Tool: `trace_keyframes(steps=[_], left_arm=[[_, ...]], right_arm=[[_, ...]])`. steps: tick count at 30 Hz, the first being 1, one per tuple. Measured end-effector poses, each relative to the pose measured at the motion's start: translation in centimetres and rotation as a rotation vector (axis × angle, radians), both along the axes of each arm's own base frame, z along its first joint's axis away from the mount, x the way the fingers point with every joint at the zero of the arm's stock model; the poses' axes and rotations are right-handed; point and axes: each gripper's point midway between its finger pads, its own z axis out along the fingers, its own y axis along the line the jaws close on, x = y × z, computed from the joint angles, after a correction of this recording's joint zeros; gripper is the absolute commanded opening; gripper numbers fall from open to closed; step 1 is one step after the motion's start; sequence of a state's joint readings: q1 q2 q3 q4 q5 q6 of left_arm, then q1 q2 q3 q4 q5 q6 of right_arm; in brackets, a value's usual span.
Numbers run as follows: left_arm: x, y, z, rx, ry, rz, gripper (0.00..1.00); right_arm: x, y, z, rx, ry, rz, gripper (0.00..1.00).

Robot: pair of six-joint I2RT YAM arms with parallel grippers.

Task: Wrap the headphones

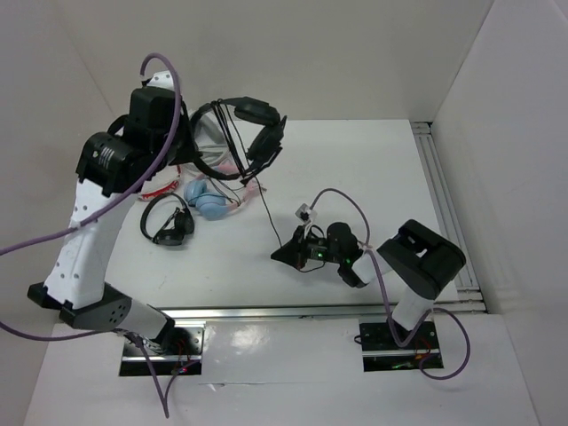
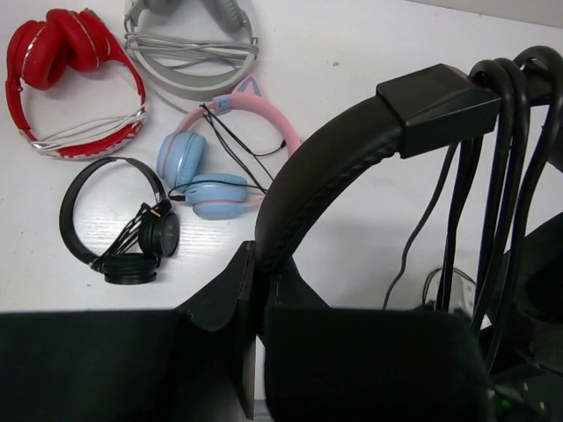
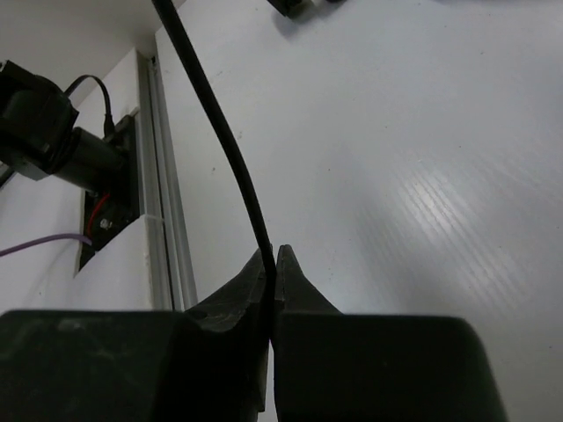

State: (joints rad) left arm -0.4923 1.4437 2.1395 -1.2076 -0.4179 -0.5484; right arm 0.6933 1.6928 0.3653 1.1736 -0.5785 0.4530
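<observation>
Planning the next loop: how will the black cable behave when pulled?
Probably floppy: the cable bends loosely above the right gripper. Thin and smooth-looking, it may slip through the shut jaws. Loops draped over the headphones hang freely, so they might slide.

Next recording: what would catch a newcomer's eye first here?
The large black headphones hang above the back of the table, just left of centre, their band clamped in the left gripper, with the cable looped over it. Nearer the middle, the right gripper is shut on that thin cable, low over the table.
</observation>
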Motion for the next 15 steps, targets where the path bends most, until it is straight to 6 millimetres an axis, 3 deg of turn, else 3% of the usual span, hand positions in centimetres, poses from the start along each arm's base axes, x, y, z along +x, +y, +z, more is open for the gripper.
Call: trace_keyframes(steps=[5,9,15], left_arm=[[3.0,1.3,-2.6,-0.013,0.047,0.064,0.00],[5.0,3.5,-5.0,-0.024,0.093,0.143,0.00],[7.1,4.6,-8.5,-0.057,0.167,0.213,0.00]], right_arm=[[-2.0,0.8,0.5,-0.036,-0.037,-0.003,0.00],[-5.2,2.5,2.5,-0.050,-0.119,0.031,0.00],[-8.6,3.9,4.9,-0.087,-0.186,0.075,0.00]])
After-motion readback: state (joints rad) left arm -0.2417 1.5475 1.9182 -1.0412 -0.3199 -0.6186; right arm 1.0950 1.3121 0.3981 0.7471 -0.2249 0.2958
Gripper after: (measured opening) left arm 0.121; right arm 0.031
